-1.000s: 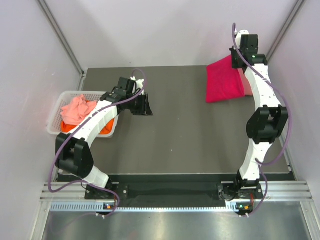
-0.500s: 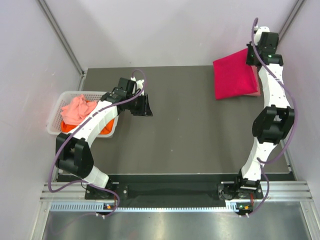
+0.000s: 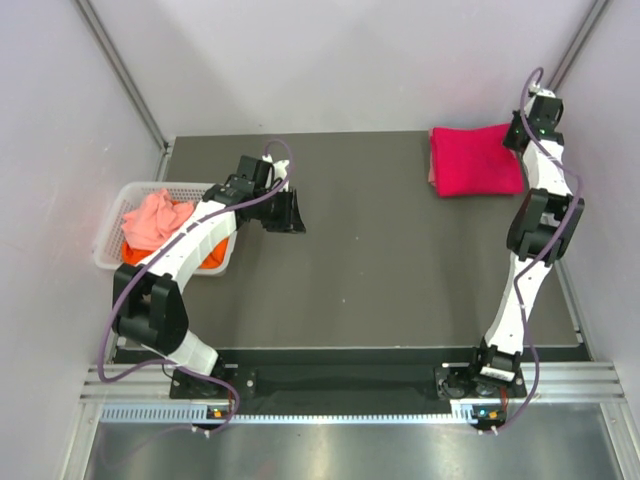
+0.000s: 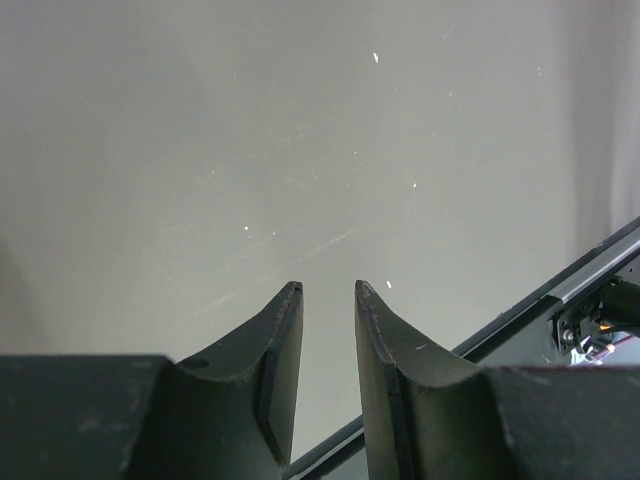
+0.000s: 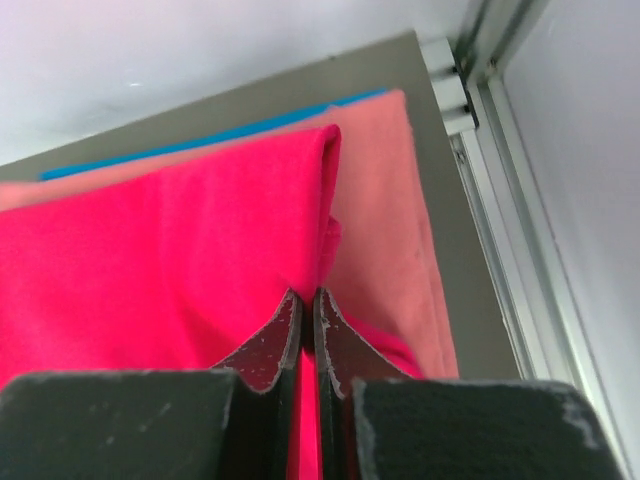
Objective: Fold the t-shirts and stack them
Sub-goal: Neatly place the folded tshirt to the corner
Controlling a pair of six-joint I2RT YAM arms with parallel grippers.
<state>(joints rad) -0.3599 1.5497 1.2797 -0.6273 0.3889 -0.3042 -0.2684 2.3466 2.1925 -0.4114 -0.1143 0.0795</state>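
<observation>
Fingers point(image 5: 272, 350) of my right gripper point(image 5: 308, 296) pinch the magenta t-shirt point(image 5: 150, 260) near its far right corner, seemingly squaring it; left gripper point(image 4: 328, 288) stands apart, empty.

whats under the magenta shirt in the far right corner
A salmon pink t-shirt lies under the magenta t-shirt, with a thin blue edge showing beyond that. The magenta cloth covers the rest, so anything more is hidden.

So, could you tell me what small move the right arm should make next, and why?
Probably open the right tool and let go: it is shut on a fold of the red shirt, which lies over the salmon shirt in the far right corner, so it looks placed.
</observation>
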